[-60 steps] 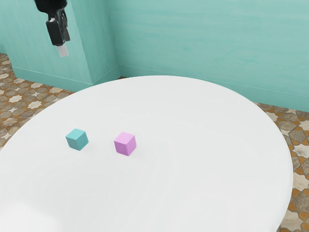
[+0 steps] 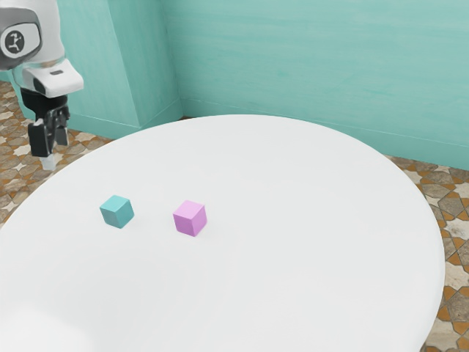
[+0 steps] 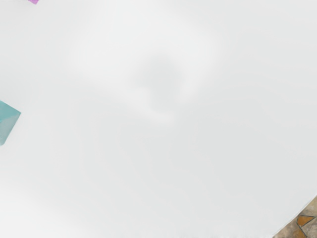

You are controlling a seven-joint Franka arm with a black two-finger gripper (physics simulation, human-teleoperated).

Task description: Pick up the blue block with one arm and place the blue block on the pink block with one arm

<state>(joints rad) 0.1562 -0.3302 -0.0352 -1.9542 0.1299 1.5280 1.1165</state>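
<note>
The blue block (image 2: 116, 211) sits on the round white table (image 2: 293, 220), toward the exterior view's left. The pink block (image 2: 190, 218) rests on the table just to its right, a small gap between them. My gripper (image 2: 47, 158) hangs over the table's far left edge, up and to the left of the blue block and well apart from it, holding nothing. In the wrist view the blue block (image 3: 7, 121) and a corner of the pink block (image 3: 33, 1) lie off to one side of my hand, over bare tabletop.
Teal walls and a teal pillar (image 2: 139, 66) stand behind the table. Patterned floor tiles (image 2: 440, 191) surround it. The table edge (image 3: 297, 210) lies close to my hand in the wrist view.
My gripper has dropped from high near the pillar down and to the left, to just above the table's left edge. Neither block has moved.
</note>
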